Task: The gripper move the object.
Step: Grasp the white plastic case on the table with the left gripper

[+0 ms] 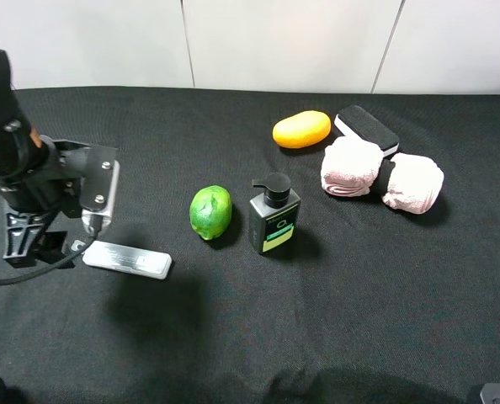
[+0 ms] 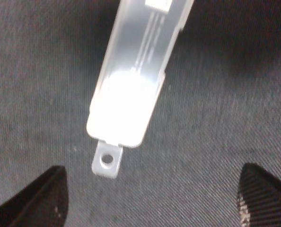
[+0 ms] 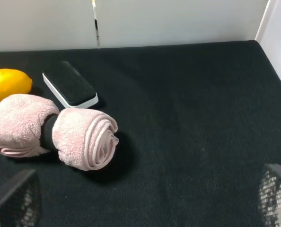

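Observation:
The object, a slim white bar (image 1: 128, 259) with a small grey tab, lies flat on the black cloth at the front left. My left gripper (image 1: 50, 244) hangs low just left of the bar's tab end. In the left wrist view the bar (image 2: 131, 90) lies just ahead of the gripper (image 2: 150, 208), tab pointing at the gap. The fingers (image 2: 41, 198) stand wide apart, open and empty, not touching the bar. My right gripper (image 3: 145, 208) is open and empty over the cloth at the right; only the tips of its fingers (image 3: 13, 198) show.
A green lime (image 1: 210, 212) and a black pump bottle (image 1: 273, 217) stand mid-table. An orange fruit (image 1: 301, 129), a black-and-white eraser block (image 1: 366, 129) and pink rolled towels (image 1: 380, 172) lie at the back right. A white wall runs along the back.

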`<state>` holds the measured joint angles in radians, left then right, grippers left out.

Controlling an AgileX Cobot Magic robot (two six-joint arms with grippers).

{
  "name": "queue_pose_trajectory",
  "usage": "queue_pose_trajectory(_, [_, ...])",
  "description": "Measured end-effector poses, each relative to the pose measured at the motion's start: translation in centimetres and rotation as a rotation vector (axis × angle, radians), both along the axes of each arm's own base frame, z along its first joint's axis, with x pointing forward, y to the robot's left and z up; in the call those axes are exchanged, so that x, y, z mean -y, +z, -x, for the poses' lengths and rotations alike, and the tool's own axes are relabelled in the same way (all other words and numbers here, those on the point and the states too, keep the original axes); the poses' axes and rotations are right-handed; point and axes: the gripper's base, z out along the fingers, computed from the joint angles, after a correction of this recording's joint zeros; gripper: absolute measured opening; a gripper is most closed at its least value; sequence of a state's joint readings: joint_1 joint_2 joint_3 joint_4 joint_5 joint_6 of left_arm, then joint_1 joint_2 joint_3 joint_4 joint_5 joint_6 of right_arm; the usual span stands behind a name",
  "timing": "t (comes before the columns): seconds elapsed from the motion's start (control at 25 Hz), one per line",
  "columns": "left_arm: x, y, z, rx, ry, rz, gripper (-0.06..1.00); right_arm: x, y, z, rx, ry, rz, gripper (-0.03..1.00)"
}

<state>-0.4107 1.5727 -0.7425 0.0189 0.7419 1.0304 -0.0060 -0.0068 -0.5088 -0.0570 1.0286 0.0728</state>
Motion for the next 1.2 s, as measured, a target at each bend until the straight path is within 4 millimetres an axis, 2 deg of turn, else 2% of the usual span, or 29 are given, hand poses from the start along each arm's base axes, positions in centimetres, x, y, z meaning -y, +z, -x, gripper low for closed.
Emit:
queue_pose_trajectory(0.24, [1.9, -1.4, -0.3, -0.016, -0.064, -0.007, 0.76, 0.0, 0.0, 0.0, 0.0, 0.0, 0.0, 0.69])
queue_pose_trajectory(0.64, [3.7, -2.9, -0.7, 0.024, -0.127, 0.009, 0.76, 0.0, 0.0, 0.0, 0.0, 0.0, 0.0, 0.69])
queue_pose_trajectory(0.8, [3.9, -3.7, -0.7, 0.002, -0.136, -0.003, 0.76, 0.0, 0.0, 0.0, 0.0, 0.0, 0.0, 0.69])
queue_pose_trajectory(1.2, [4.2, -3.9, -1.0, 0.042, -0.141, 0.019, 0.76, 0.0, 0.0, 0.0, 0.0, 0.0, 0.0, 0.69])
